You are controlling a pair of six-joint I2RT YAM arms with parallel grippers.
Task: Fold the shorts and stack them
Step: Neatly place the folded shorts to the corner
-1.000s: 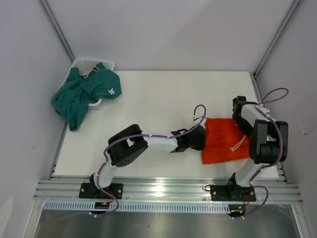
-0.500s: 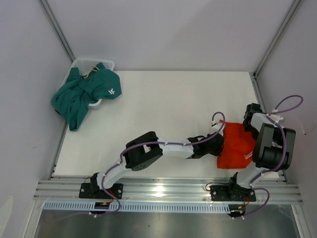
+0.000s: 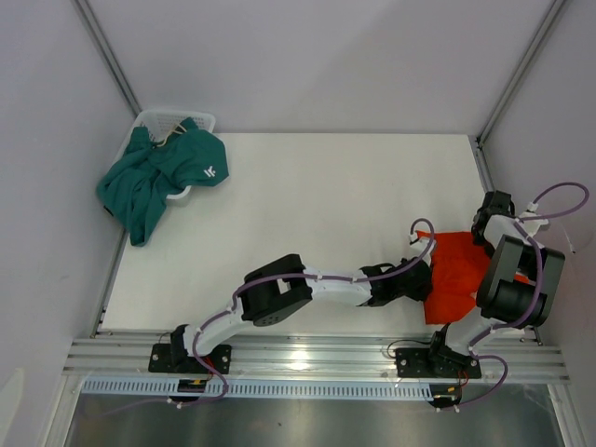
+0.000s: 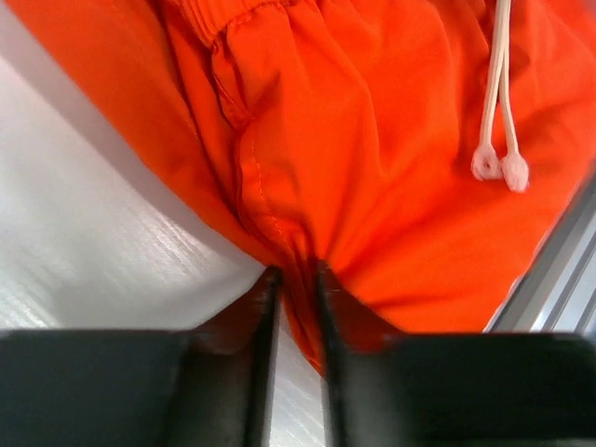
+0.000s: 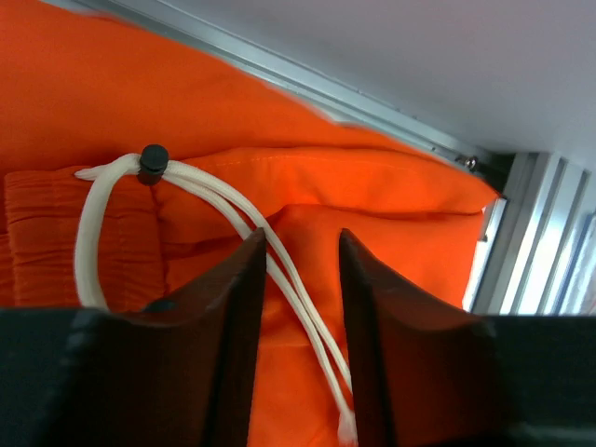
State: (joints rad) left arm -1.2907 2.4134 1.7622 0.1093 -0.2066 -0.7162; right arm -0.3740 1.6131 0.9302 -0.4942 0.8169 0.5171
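At the table's (image 3: 326,186) near right corner, we are observing the orange shorts (image 3: 458,270) lying bunched between both grippers. The left gripper (image 4: 293,275) is releasing a fabric ridge from slightly parted jaws. The right gripper (image 5: 300,244) is standing slightly parted, straddling the drawstring (image 5: 219,207) without clamping it.
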